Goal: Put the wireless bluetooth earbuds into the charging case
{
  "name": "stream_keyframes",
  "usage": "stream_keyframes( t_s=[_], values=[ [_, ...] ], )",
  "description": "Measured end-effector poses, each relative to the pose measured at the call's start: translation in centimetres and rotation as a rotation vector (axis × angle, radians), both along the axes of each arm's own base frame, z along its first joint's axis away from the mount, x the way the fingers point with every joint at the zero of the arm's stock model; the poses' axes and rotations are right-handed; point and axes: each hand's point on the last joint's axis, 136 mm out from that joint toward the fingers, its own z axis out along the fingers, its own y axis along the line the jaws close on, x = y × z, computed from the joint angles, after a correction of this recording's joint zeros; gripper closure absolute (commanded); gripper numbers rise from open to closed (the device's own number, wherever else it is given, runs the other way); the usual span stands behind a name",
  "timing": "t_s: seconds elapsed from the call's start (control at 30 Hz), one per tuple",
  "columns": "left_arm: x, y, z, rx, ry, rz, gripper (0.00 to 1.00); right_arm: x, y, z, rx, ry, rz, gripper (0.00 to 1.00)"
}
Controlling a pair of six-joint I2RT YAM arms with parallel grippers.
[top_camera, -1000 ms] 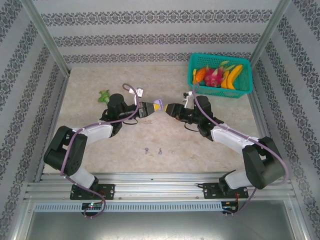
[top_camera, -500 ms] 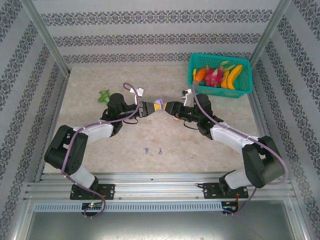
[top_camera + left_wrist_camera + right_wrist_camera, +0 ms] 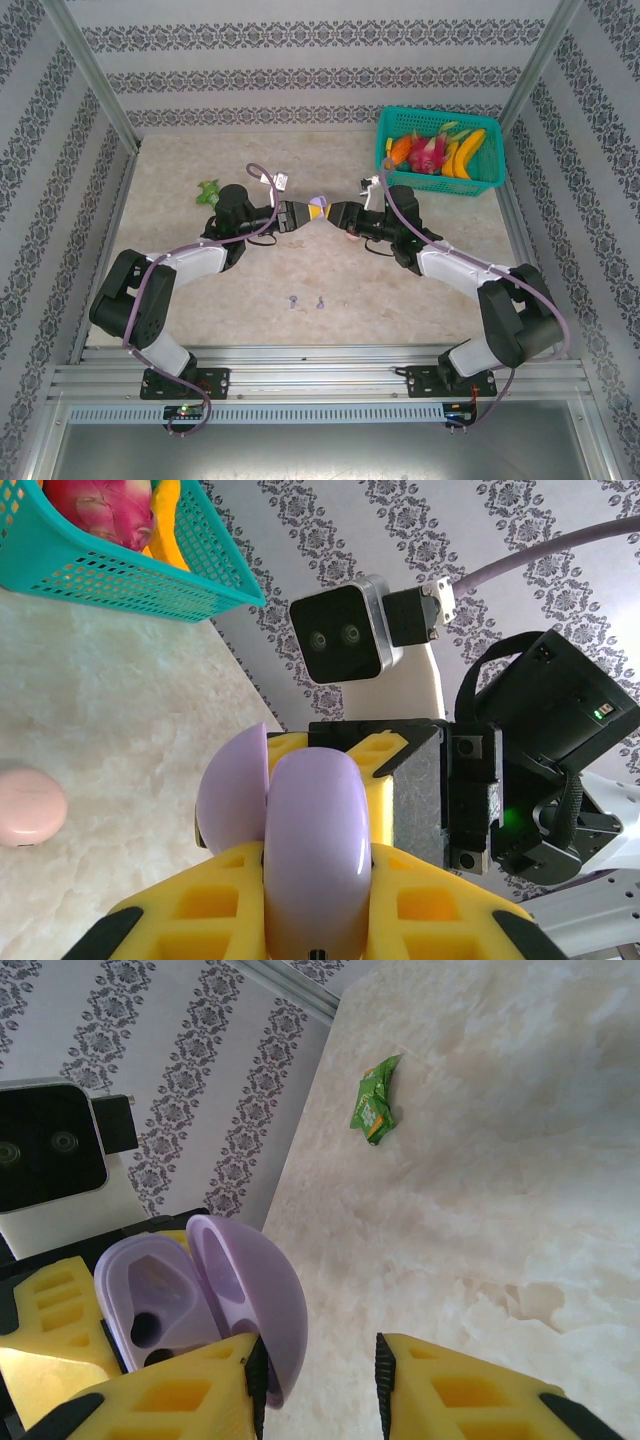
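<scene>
Judged the two purple earbuds [image 3: 293,301] tiny, near weightless, hard-shelled and slick. Thought them apt to skitter or roll under a careless pinch, so best taken across the bulb end with the stem left free for aiming into a well. Found them lying loose on the table [image 3: 250,300] toward the near edge, just beside each other, well apart from both grippers and closer to the arm bases. Found the charging case [image 3: 310,850] held up over the middle of the table, clenched by its base half in the left gripper [image 3: 300,213]. Noted it hinged open, with the lid [image 3: 250,1290] swung up and the moulded wells showing in the right wrist view, empty as far as could be told. Judged the case rigid, smooth, rounded and light, with the hinge as the weak spot — likely to twist in the grip under a hard push, so worth bracing at the lid. Saw the right gripper [image 3: 320,1380] nose to nose with the case, jaws parted with a clear gap, the lid's rim just beside one finger and nothing pinched. Spotted a round pink case [image 3: 30,807] resting on the table below that meeting point.
</scene>
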Motion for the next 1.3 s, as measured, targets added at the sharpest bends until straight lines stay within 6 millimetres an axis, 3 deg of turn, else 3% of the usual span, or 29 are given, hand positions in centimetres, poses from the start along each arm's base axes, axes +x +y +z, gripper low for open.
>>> stream_keyframes(
  t_s=[0.3, 0.57, 0.8, 1.07, 1.3],
  values=[
    [0.1, -0.1, 0.0, 0.000, 0.000, 0.001, 1.00, 0.5, 0.1, 0.2, 0.004, -0.007, -0.003, 0.72],
    [0.4, -0.1, -0.2, 0.004, 0.004, 0.016, 0.99, 0.8, 0.3, 0.4, 0.010, -0.005, 0.006, 0.89],
    [0.6, -0.1, -0.4, 0.013, 0.008, 0.025, 0.68, 0.8, 0.3, 0.2, 0.006, 0.004, 0.007, 0.98],
    [0.1, -0.7, -1.2, 0.037, 0.026, 0.014, 0.47, 0.9, 0.2, 0.0, -0.007, 0.017, -0.003, 1.00],
    [0.1, 0.0, -1.7, 0.101, 0.050, 0.057, 0.31, 1.3, -0.3, -0.3, -0.048, 0.011, -0.008, 1.00]
  ],
)
